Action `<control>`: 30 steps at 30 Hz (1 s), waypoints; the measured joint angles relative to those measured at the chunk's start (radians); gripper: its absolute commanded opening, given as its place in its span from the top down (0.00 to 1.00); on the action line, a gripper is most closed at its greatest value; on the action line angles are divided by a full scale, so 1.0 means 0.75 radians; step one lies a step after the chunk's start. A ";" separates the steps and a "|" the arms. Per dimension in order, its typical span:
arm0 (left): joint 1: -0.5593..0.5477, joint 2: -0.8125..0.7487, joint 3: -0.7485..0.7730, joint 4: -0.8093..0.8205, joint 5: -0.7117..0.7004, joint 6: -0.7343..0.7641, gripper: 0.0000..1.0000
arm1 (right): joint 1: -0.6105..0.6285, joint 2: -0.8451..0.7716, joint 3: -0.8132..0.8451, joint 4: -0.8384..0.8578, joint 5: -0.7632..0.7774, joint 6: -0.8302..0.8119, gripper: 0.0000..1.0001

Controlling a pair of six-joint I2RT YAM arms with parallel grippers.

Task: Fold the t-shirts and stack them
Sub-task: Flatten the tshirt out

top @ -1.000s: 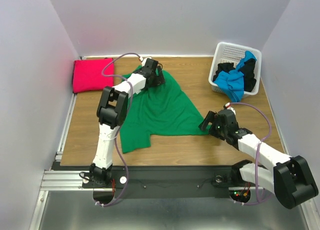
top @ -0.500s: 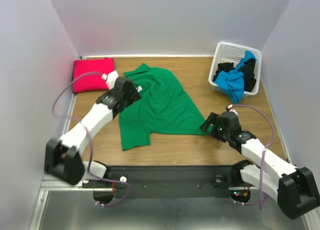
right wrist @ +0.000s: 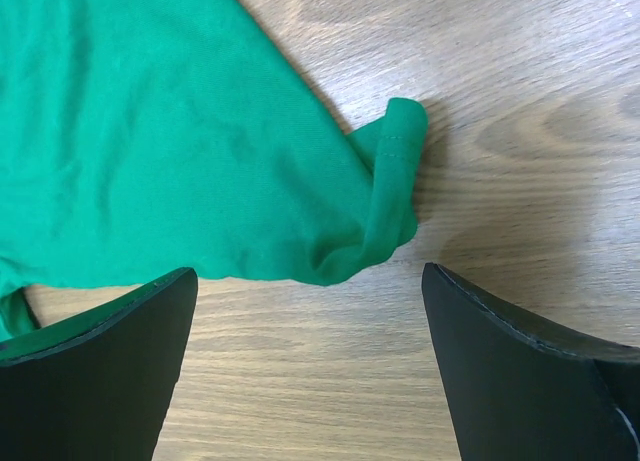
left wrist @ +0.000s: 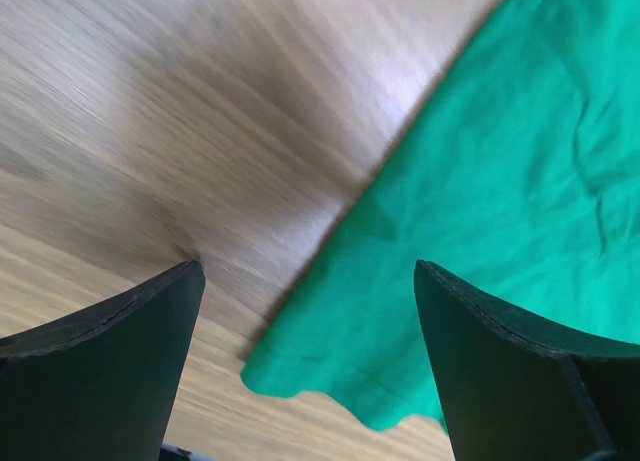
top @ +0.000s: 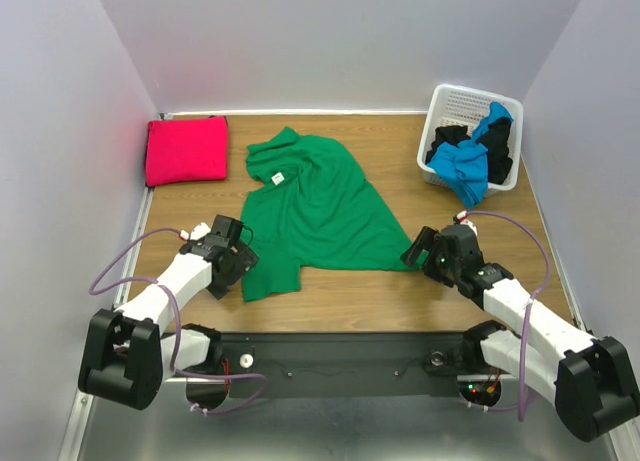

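Note:
A bright green t-shirt [top: 315,206] lies spread on the wooden table, collar toward the back. A magenta-red t-shirt [top: 186,149] lies folded at the back left. My left gripper [top: 240,261] hangs open by the green shirt's near left corner [left wrist: 330,371], which shows between its fingers [left wrist: 110,351]. My right gripper [top: 415,249] is open beside the shirt's rolled right corner [right wrist: 385,196], with bare wood between its fingers [right wrist: 520,361]. Blue [top: 465,166] and black [top: 447,139] shirts sit in the basket.
A white lattice basket [top: 457,106] stands at the back right corner. Grey walls close in the table on three sides. A metal rail [top: 130,271] runs along the table's left edge.
My left arm has swung back from the green shirt's collar to its near left corner, folding low over the table. The right arm has barely moved.

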 measured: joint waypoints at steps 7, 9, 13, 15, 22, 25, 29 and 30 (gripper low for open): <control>0.003 -0.030 -0.049 0.061 0.138 0.015 0.16 | 0.000 -0.004 -0.001 -0.002 0.028 0.001 0.00; 0.003 -0.060 -0.070 0.079 0.187 0.008 0.27 | 0.000 -0.003 -0.001 -0.002 0.035 0.000 0.00; 0.003 -0.091 -0.106 0.099 0.275 -0.011 0.45 | 0.000 0.010 -0.001 -0.002 0.046 0.000 0.00; 0.002 -0.100 -0.127 0.109 0.328 -0.016 0.53 | 0.000 0.016 -0.001 -0.002 0.050 0.000 0.00; -0.005 -0.077 -0.161 0.141 0.409 -0.032 1.00 | 0.000 0.022 -0.001 -0.003 0.058 0.001 0.00; -0.007 -0.057 -0.151 0.148 0.426 -0.017 1.00 | 0.000 0.022 -0.001 -0.003 0.058 0.001 0.00; -0.010 -0.076 -0.145 0.122 0.400 -0.007 1.00 | 0.000 0.024 -0.001 -0.003 0.062 0.001 0.01; -0.010 -0.091 -0.143 0.103 0.387 0.000 1.00 | 0.000 0.025 -0.001 -0.003 0.064 0.001 0.02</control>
